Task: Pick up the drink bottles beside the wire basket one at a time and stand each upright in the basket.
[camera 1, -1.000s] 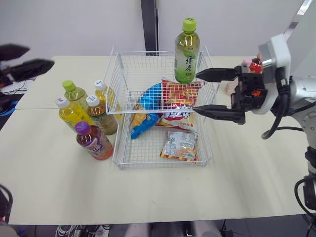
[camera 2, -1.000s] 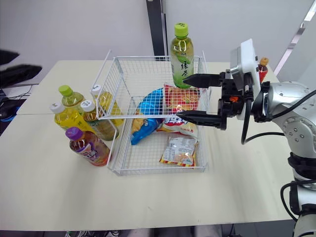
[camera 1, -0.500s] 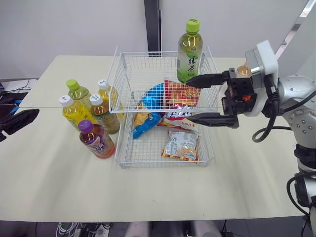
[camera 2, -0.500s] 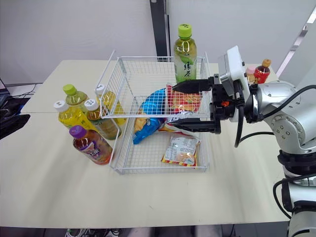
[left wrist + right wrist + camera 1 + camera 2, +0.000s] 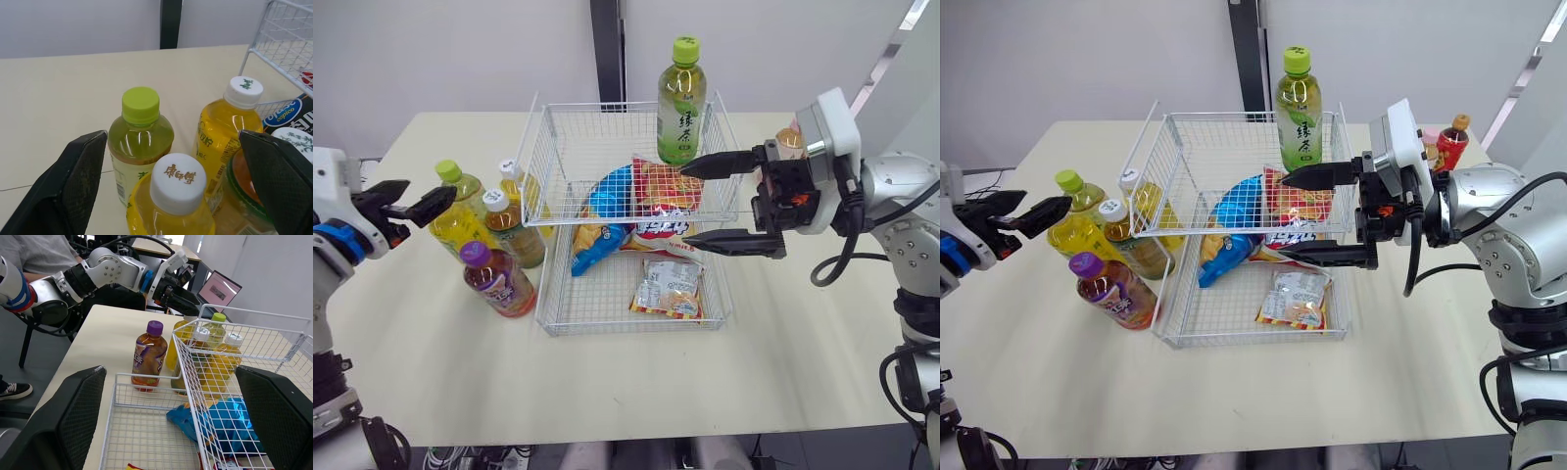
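Green-capped bottle [image 5: 141, 139] stands just beyond the spread left end effector [image 5: 430, 192].

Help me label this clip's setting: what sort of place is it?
Likely an office or robotics lab rather than a shop. An open laptop and a person in a grey shirt show in the background, and the goods sit on a plain cream table before bare white walls.
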Available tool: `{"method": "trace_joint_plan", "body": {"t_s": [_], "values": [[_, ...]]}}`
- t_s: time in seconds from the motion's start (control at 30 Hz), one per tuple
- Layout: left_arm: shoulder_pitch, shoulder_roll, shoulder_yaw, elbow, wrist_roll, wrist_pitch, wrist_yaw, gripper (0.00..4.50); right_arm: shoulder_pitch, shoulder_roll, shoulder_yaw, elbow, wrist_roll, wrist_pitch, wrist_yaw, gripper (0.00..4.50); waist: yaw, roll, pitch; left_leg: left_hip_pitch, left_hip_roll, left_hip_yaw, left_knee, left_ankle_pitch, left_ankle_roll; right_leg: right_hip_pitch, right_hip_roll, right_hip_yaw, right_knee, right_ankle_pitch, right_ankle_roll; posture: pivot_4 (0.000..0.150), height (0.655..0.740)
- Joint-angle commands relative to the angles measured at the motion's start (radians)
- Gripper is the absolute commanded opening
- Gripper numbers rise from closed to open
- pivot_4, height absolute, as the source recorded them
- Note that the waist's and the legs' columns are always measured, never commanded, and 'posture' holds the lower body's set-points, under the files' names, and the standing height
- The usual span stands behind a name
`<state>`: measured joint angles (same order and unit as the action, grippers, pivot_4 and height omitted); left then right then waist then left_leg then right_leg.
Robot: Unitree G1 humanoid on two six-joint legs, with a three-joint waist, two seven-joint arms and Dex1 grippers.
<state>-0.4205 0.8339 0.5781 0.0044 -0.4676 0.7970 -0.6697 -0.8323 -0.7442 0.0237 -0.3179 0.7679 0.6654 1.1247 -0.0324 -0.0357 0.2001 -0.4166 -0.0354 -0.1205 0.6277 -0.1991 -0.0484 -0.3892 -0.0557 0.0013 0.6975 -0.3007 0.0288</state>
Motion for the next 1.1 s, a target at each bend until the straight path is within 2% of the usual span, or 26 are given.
{"method": "trace_joint_plan", "body": {"t_s": [0.03,0.27,0.37,0.63,0.9,1.1], "values": [[-0.026,0.01,-0.016,0.02,0.012,-0.026,0.039,4.46,0.009,-0.016,-0.037,-0.025,0.007,-0.013,0.014,4.5,0.0,0.0,0.0,0.0,0.0,0.0,0.0,0.0,0.0,0.0,0.0,0.0,0.0,0.0,0.0,0.15,0.74],[-0.011,0.014,-0.06,0.029,0.0,-0.022,0.032,4.46,0.031,-0.019,-0.046,-0.036,0.006,-0.021,0.016,4.5,0.0,0.0,0.0,0.0,-0.001,0.0,0.0,0.0,0.0,0.0,0.0,0.001,0.0,0.0,0.0,0.15,0.74],[-0.021,0.013,-0.075,0.031,-0.011,-0.015,0.029,3.89,0.033,-0.019,-0.046,-0.043,0.006,-0.02,0.013,4.5,0.0,0.0,0.0,0.0,-0.001,0.0,0.0,0.0,0.0,0.0,0.0,0.001,0.0,0.0,0.0,0.15,0.74],[-0.023,0.022,-0.082,0.058,0.001,-0.039,0.033,1.45,0.035,-0.019,-0.046,-0.053,0.006,-0.015,0.002,4.5,0.0,0.0,0.0,0.0,-0.001,0.0,0.0,0.0,0.0,0.0,0.0,0.001,0.0,0.0,0.0,0.15,0.74],[0.038,0.062,0.004,-0.048,-0.07,-0.012,-0.015,1.38,0.023,-0.034,-0.07,-0.051,0.006,-0.012,-0.015,4.5,0.0,0.0,0.0,0.0,-0.001,0.001,0.0,0.0,0.0,-0.001,0.0,0.006,0.0,0.0,0.0,0.15,0.74],[0.015,0.267,0.128,-0.1,-0.218,0.152,-0.149,1.38,0.014,-0.086,-0.123,-0.049,0.029,0.026,-0.033,4.5,0.0,-0.002,0.001,-0.001,0.001,0.001,-0.001,0.0,0.0,-0.001,0.0,0.006,-0.002,0.0,0.0,0.15,0.74]]}}
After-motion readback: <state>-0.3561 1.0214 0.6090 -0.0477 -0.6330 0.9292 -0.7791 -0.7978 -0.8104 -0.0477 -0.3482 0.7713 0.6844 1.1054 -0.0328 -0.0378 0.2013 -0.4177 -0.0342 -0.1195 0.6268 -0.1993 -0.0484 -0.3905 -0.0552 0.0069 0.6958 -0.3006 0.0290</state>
